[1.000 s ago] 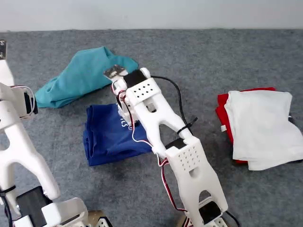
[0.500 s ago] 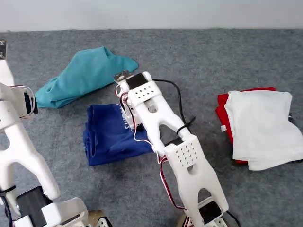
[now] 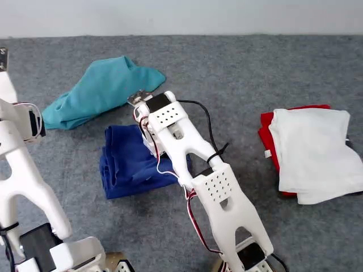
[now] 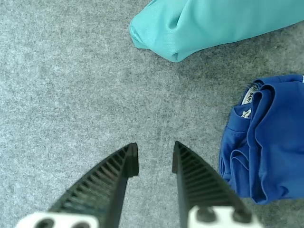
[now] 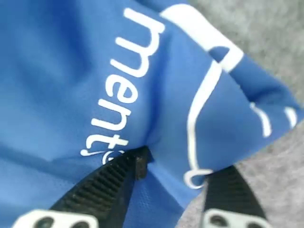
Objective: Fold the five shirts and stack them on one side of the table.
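Right jaws: the right gripper point(image 5: 183, 173) was spread, pressed down on the folded royal-blue printed shirt point(image 3: 127, 161), a ridge of its cloth between the fingers
Left jaws: the left gripper point(image 4: 152, 159) stood parted over bare grey carpeted table point(image 3: 255, 73), holding nothing
Blue shirt: lay mid-table, just beside the crumpled teal shirt point(image 3: 102, 90)
Stack: the folded white shirt point(image 3: 315, 150) lay on the red shirt point(image 3: 266, 133) at the table's right side, well apart from the blue one

Parted hand point(image 4: 154, 153) near seemingly folded blue shirt point(image 4: 275, 137)
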